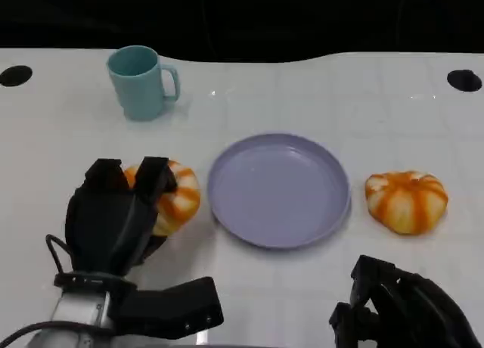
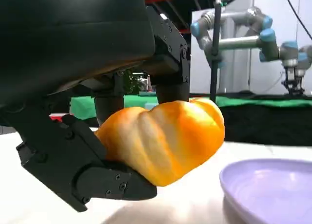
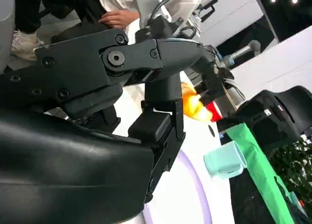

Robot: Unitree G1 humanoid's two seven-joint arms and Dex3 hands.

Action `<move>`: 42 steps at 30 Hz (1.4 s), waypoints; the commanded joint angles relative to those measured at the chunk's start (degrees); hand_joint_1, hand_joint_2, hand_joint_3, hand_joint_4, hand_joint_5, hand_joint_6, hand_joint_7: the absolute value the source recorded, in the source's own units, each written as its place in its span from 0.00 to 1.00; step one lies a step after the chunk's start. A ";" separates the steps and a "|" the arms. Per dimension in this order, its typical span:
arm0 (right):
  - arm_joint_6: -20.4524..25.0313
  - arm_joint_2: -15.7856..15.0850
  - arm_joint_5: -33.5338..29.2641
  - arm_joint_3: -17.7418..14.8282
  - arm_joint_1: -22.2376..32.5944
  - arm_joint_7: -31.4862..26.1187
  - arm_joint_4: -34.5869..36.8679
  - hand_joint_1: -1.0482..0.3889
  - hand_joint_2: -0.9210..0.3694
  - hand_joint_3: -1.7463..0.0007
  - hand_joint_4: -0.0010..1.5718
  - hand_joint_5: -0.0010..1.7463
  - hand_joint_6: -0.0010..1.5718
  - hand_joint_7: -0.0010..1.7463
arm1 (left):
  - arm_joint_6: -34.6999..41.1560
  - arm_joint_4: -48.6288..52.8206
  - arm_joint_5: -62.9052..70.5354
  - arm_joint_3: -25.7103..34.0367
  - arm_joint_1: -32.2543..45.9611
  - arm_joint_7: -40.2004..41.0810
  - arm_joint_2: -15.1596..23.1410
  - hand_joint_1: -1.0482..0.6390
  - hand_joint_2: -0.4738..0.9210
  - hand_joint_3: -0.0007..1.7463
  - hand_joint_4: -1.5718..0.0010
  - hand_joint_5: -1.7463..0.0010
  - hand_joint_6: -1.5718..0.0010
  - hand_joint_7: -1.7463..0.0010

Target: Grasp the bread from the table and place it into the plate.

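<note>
Because the left hand wraps its fingers over one bread at the frame's lower left, just beside the lilac plate at centre, the roll is held clear of the table; the left wrist view shows it clamped between the fingers. The right hand waits lower right, its fingers curled in on nothing

You've got an orange-and-white striped bread at the plate's 9 o'clock, gripped in the left hand. Lilac plate sits upright mid-table, a second bread at its 3 o'clock.
</note>
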 commanded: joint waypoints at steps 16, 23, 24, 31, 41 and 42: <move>-1.00 -0.16 -0.38 -0.91 -1.07 0.03 2.41 0.21 0.00 0.87 0.57 0.91 0.50 0.79 | -13.46 2.68 -5.99 1.03 -8.58 -2.10 -2.63 0.53 0.48 0.75 0.36 0.00 0.51 0.01; -1.01 -0.15 -0.24 -0.57 0.23 0.32 1.23 0.22 0.00 0.88 0.57 0.90 0.50 0.79 | -14.65 6.80 -4.36 -1.13 -13.51 -3.86 -5.42 0.51 0.48 0.77 0.36 0.00 0.51 0.01; -1.07 -0.08 -0.28 -0.51 0.47 0.21 1.05 0.22 0.00 0.88 0.57 0.90 0.51 0.79 | -14.92 7.98 -4.32 -1.50 -14.43 -3.98 -5.79 0.50 0.48 0.77 0.36 0.00 0.52 0.01; -0.60 -0.23 -0.47 -0.09 2.13 -0.43 -1.04 0.21 0.00 0.87 0.57 0.91 0.51 0.79 | -16.89 15.70 -4.65 -3.38 -20.19 -4.79 -8.24 0.50 0.49 0.74 0.37 0.00 0.53 0.00; -1.35 -0.06 0.34 -0.04 3.45 1.03 -0.79 0.23 0.00 0.87 0.56 0.92 0.49 0.79 | -16.08 23.67 -5.70 -5.90 -25.36 -14.01 -10.80 0.49 0.64 0.58 0.42 0.00 0.54 0.05; -1.45 -0.03 0.30 -0.03 3.52 1.13 -0.72 0.23 0.00 0.87 0.56 0.92 0.50 0.79 | -15.93 24.07 -5.95 -5.94 -25.53 -15.11 -10.95 0.47 0.72 0.46 0.46 0.03 0.48 0.29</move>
